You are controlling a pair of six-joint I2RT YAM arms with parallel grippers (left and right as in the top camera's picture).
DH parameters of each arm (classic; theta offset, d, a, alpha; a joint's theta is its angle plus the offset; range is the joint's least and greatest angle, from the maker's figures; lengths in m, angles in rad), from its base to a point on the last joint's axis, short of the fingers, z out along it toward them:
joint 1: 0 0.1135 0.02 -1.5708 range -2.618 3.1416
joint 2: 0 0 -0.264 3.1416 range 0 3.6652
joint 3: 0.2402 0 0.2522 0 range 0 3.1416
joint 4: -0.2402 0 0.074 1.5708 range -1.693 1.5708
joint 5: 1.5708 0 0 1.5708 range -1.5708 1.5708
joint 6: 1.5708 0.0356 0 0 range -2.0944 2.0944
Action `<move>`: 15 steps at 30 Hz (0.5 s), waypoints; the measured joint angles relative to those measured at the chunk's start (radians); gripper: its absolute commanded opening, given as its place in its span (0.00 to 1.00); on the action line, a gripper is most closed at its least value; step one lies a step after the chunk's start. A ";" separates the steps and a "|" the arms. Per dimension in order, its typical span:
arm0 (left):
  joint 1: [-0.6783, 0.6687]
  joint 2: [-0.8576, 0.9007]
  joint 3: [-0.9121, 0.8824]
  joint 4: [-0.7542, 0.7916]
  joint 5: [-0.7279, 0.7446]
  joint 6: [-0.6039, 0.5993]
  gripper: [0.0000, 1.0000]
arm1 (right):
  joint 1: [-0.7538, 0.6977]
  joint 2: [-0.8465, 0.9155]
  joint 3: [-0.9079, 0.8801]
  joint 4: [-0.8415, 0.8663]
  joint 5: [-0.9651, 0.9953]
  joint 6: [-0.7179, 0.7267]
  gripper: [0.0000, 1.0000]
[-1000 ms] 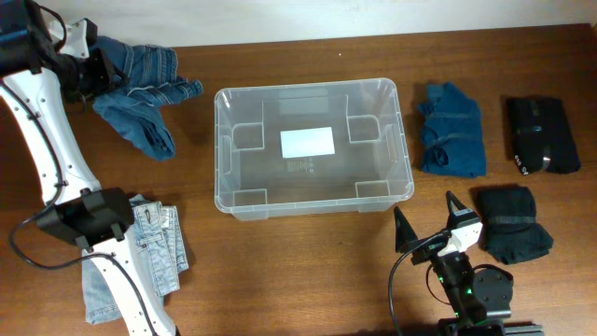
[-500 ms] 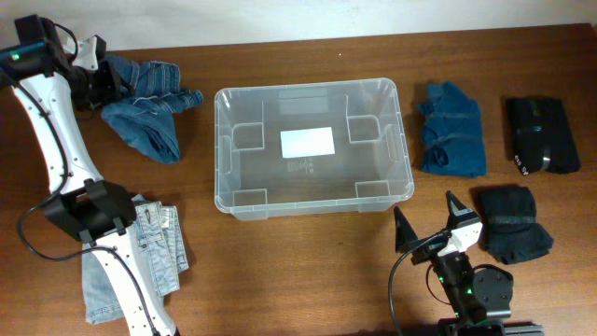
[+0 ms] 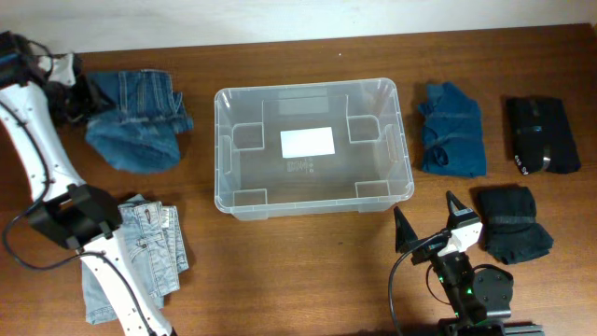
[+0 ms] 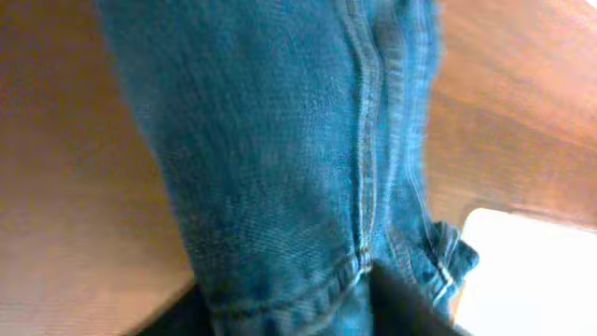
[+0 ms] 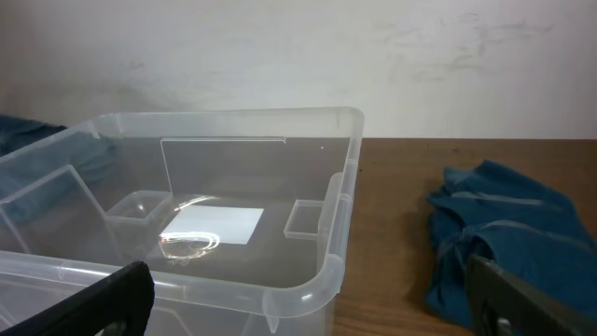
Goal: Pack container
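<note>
The container (image 3: pixel 221 149) is a clear plastic bin with a white label (image 3: pixel 308 142) on its base; it stands empty in the middle of the table. My left gripper (image 3: pixel 78 95) is at the far left, opening at the edge of a pair of blue jeans (image 3: pixel 135 126) that lie spread on the wood left of the container. In the left wrist view the denim (image 4: pixel 280 140) fills the frame between the fingers (image 4: pixel 289 313). My right gripper (image 3: pixel 431 227) is open and empty in front of the container's right front corner (image 5: pixel 336 187).
Folded light jeans (image 3: pixel 154 247) lie at the front left by the left arm's base. A blue garment (image 3: pixel 452 129) lies right of the container and shows in the right wrist view (image 5: pixel 504 233). Two black garments (image 3: pixel 539 135) (image 3: pixel 511 224) lie further right.
My left gripper has moved lower, dragging the jeans with it. The jeans now lie flatter and farther from the container. The right arm has not moved.
</note>
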 measured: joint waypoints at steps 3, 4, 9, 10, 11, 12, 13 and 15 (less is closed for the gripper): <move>0.026 0.000 0.001 -0.029 -0.034 -0.004 0.99 | 0.000 0.000 0.000 0.000 0.000 -0.001 0.98; 0.034 0.000 0.001 -0.035 -0.047 -0.008 0.99 | 0.000 0.000 0.000 0.000 0.000 0.000 0.98; 0.050 0.000 0.002 -0.037 -0.081 -0.015 0.99 | 0.000 0.000 0.000 0.000 0.000 0.000 0.99; 0.050 0.000 0.002 -0.037 -0.085 -0.016 0.99 | 0.000 0.000 0.000 0.000 0.000 0.000 0.98; 0.050 0.000 0.002 -0.037 -0.085 -0.016 0.99 | 0.000 0.000 0.000 0.000 0.000 0.000 0.98; 0.050 0.000 0.002 -0.037 -0.085 -0.016 0.99 | 0.000 0.000 0.000 0.000 0.000 0.000 0.98; 0.049 0.000 0.007 -0.037 -0.086 -0.016 0.99 | 0.000 0.000 0.000 0.000 0.000 0.000 0.98; 0.048 0.000 0.027 -0.037 -0.088 -0.016 0.99 | 0.000 0.000 0.000 0.000 0.000 -0.001 0.98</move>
